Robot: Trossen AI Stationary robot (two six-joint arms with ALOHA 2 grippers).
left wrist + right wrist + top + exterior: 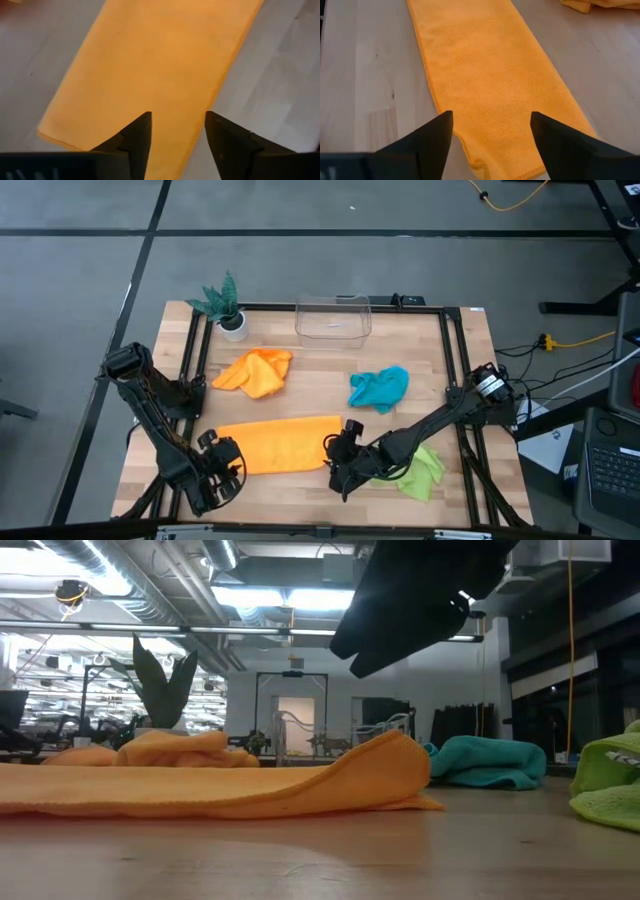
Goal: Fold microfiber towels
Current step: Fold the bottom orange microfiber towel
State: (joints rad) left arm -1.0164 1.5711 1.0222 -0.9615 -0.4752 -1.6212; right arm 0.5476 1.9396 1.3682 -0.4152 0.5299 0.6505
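An orange towel [280, 443] lies folded into a long strip on the table near the front; it also shows in the low view [220, 785], its right end humped up. My left gripper [175, 127] is open above the strip's left end [165, 65]. My right gripper [490, 132] is open above the strip's right end [490, 75]. A second orange towel [255, 372] lies crumpled behind it. A teal-blue towel [380, 388] lies crumpled at the right. A lime green towel [422, 470] lies crumpled at the front right, beside the right arm.
A green plant in a white pot [228, 305] stands at the back left corner. A clear plastic bin [333, 318] stands at the back middle. Bare wood lies in the table's middle between the towels [320, 385].
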